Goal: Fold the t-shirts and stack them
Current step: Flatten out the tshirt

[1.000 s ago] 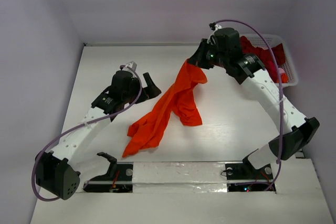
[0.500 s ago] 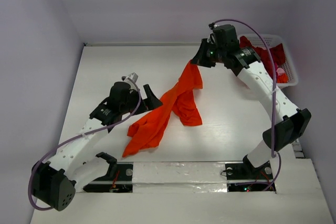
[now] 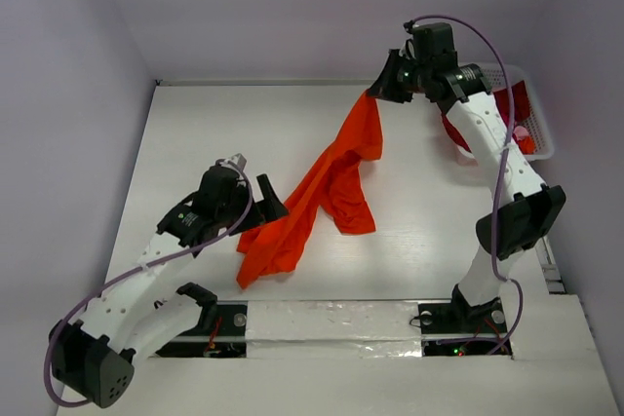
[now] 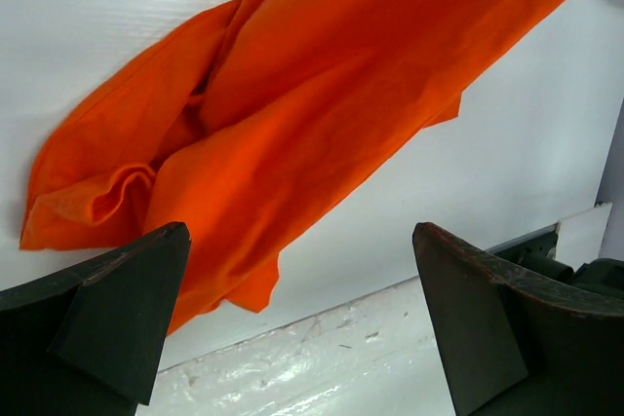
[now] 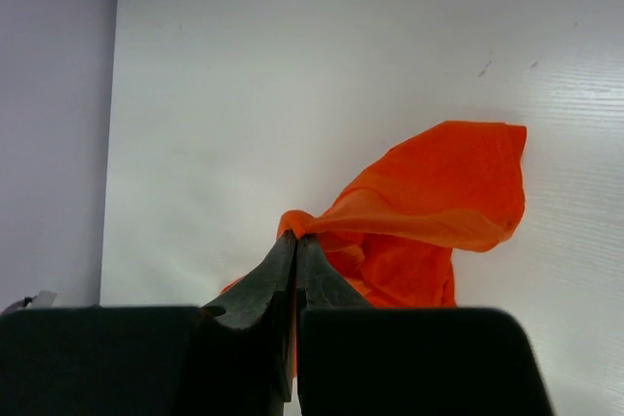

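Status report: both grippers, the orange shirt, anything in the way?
Right gripper shut on orange t-shirt, one end held up. Left gripper open, near its lower end. Nothing blocking.

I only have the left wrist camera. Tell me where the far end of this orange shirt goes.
Observer: The right gripper is shut on the upper end of the orange t-shirt and holds it raised over the far side of the table.
Operator: Report where the other shirts are.
Observer: Dark red cloth lies in the white basket at the far right corner, behind the right arm.
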{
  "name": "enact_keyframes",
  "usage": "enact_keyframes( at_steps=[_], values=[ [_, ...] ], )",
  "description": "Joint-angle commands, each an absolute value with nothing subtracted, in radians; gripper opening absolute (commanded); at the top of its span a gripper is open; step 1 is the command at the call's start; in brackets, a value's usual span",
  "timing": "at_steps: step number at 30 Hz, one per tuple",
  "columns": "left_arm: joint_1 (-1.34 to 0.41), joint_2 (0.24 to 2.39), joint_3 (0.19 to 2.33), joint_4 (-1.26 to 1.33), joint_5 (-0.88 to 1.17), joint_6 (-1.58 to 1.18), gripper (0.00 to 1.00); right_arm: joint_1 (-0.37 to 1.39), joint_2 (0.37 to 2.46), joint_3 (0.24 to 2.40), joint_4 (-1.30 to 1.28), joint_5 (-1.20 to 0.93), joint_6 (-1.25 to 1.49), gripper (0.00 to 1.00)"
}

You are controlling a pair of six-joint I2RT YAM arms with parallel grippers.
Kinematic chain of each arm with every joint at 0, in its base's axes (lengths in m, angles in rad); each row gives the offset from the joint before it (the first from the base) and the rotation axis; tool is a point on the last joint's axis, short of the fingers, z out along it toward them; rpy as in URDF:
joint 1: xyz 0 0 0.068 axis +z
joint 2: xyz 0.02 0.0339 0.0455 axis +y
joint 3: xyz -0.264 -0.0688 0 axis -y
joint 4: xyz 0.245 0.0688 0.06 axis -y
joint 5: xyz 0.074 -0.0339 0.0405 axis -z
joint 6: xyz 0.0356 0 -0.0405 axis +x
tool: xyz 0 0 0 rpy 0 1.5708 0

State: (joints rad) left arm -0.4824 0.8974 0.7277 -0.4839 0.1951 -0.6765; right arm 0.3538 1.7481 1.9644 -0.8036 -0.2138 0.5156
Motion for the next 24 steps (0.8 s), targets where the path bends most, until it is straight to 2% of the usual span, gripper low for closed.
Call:
enact_keyframes(
  at_steps=[1,11,24],
  values=[
    [-0.485,0.830,0.701,-0.543,0.160,-0.712,0.99,0.307,1.769,2.072,-0.807,-0.251,0.488,0.00],
    [-0.518,0.847,0.669,-0.643,0.141,-0.719,0.99,0.273,1.891,2.216,-0.828,-0.290,0.474,0.00],
    [-0.528,0.816,0.664,-0.753,-0.026,-0.788,0.99,0.209,1.937,2.258,-0.827,-0.348,0.486,0.00]
  ],
)
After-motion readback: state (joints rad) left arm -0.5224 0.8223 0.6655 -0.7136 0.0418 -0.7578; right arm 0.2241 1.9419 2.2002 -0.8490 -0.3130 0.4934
